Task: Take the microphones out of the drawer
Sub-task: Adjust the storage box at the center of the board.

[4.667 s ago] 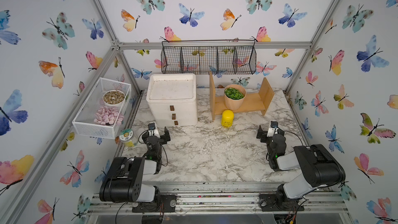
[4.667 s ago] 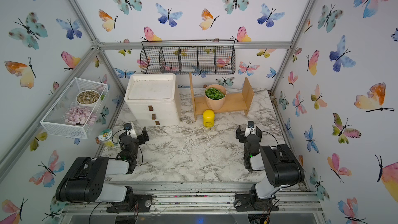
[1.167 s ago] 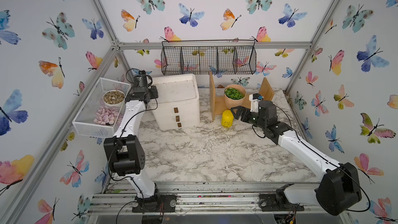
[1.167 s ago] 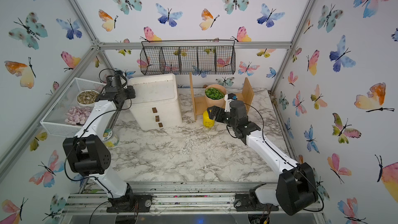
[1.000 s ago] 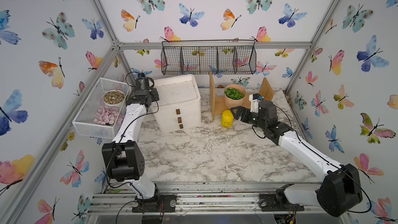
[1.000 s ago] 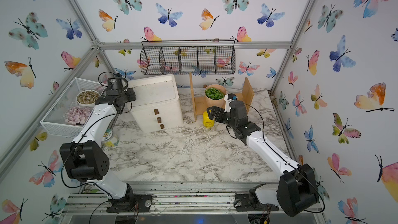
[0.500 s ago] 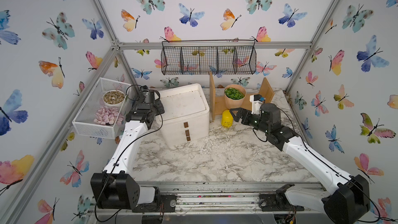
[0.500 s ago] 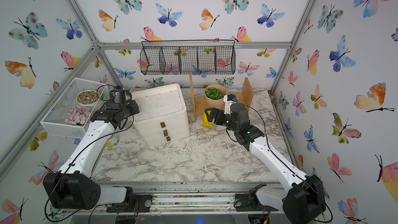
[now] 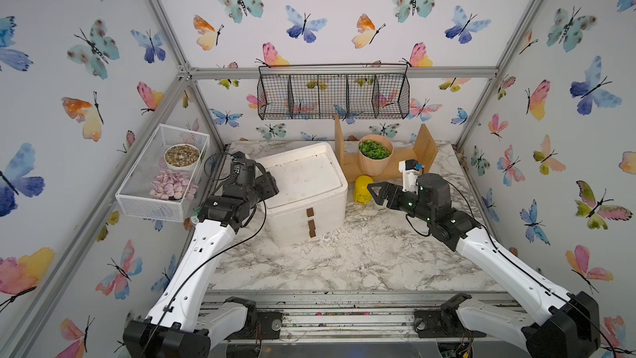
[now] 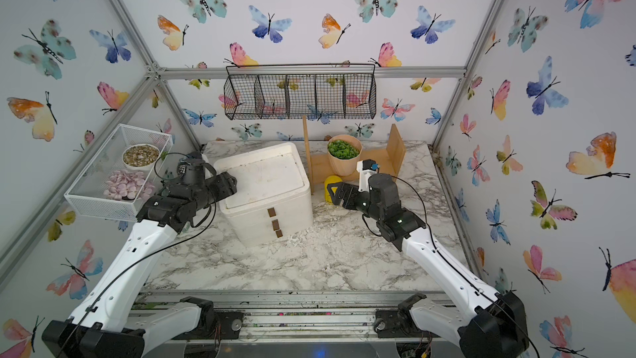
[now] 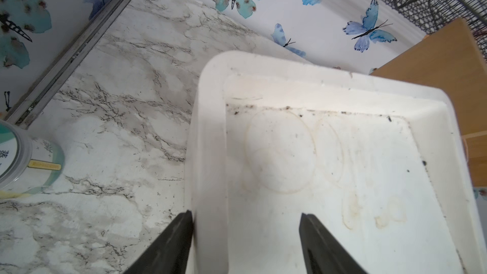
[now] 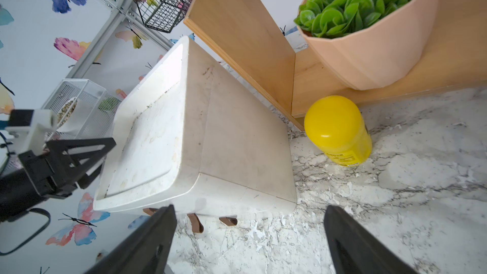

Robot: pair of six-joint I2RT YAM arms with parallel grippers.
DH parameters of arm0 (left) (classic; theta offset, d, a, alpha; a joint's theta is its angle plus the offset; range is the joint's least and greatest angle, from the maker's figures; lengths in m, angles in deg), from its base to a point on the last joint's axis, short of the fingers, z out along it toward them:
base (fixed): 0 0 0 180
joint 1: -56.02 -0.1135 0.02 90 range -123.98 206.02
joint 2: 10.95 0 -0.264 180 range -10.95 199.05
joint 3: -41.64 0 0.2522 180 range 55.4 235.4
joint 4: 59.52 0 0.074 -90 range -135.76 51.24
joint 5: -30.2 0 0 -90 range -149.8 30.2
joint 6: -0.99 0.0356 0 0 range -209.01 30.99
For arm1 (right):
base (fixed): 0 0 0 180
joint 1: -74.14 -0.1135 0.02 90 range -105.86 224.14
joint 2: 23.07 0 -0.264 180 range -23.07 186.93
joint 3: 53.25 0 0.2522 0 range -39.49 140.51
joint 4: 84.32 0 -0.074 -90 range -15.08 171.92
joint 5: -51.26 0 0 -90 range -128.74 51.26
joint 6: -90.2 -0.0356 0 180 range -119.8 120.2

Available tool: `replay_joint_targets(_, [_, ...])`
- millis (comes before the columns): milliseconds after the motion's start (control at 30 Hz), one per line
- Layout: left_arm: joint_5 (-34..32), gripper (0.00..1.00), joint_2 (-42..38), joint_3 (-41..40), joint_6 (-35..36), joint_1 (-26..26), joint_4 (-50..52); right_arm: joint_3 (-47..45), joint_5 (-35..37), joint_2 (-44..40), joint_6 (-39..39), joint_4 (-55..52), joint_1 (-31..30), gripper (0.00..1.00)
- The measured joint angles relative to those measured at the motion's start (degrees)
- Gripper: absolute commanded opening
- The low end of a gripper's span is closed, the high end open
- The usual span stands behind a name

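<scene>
Drawer unit (image 9: 303, 180) slid forward, near yellow bottle (image 9: 363, 189).

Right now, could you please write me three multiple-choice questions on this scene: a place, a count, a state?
1. Where on the tabletop is the yellow bottle? A at the front edge; B by the wooden shelf; C in the left corner.
2. How many brown handles on the drawer unit? A one; B three; C five.
3. The right gripper is: A open, empty; B shut on the bottle; C shut on a handle.
Answers: B, it stands close by the shelf; B, three tabs show; A, jaws apart, nothing between.
</scene>
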State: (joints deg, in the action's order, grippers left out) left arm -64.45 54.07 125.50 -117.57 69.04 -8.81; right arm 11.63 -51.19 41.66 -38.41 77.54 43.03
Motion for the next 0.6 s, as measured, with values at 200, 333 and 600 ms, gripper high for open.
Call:
replay_joint_targets(200, [-0.87,0.73,5.38,13.03,4.79,0.13,-2.62,-0.44,0.20,0.04,-0.24,-0.24,-2.08,0.57])
replay_joint_targets(333, [-1.05,0.68,12.66,22.91,8.48,-0.20,-5.33,-1.33,0.26,0.33,-0.87,0.55,-3.50,0.48])
replay_joint_targets(600, [3.15,0.13,29.42,33.83,12.68,-5.95,-7.52,-3.43,0.57,4.68,-2.51,3.13,-8.07,0.34])
